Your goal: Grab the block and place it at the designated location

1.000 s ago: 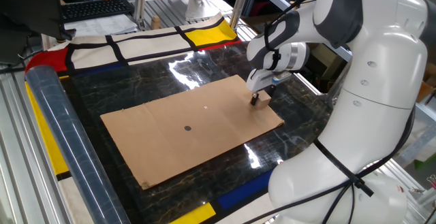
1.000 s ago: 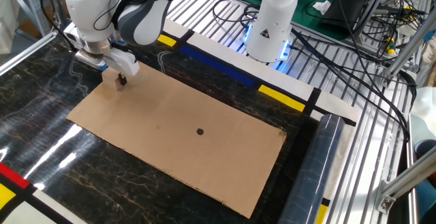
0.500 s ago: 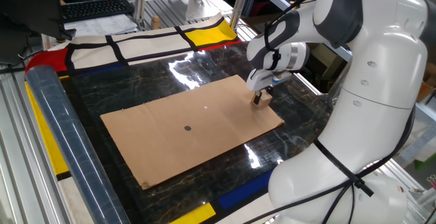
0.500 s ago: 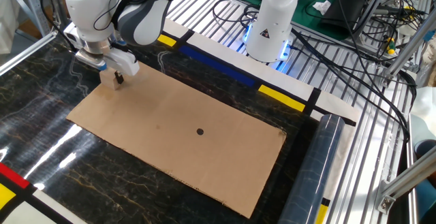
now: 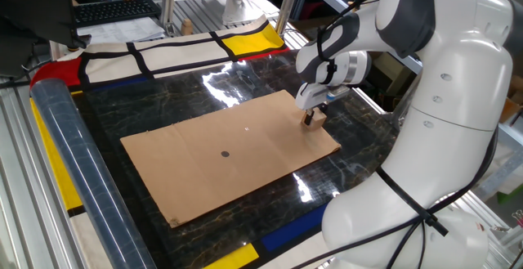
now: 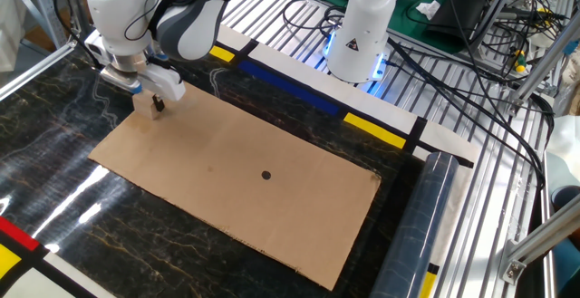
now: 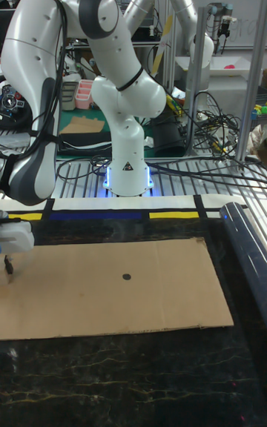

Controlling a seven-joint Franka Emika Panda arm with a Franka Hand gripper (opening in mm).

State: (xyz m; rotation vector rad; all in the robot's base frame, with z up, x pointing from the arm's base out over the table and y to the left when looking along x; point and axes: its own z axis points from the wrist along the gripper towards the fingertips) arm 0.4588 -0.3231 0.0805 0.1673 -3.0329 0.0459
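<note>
The block (image 5: 317, 114) is a small tan cube near the right corner of the brown cardboard sheet (image 5: 196, 179). My gripper (image 5: 309, 119) is low over the sheet with its dark fingers right against the block; I cannot make out the gap between them. In the other fixed view the gripper (image 6: 157, 106) is at the sheet's far left corner, with the block (image 6: 142, 102) beside its fingers. The tall fixed view shows the gripper (image 7: 7, 264) at the left edge. The designated location, a black dot (image 5: 225, 153) (image 6: 265, 175) (image 7: 126, 276), lies mid-sheet, well away from the gripper.
A tiny white speck (image 5: 247, 127) lies on the cardboard between dot and gripper. A long grey-blue roll (image 5: 73, 163) (image 6: 421, 216) lies along one table edge. A second white robot base (image 6: 358, 35) stands behind the table, with cables (image 6: 489, 53) beyond.
The gripper has started to close. Otherwise it has stayed still.
</note>
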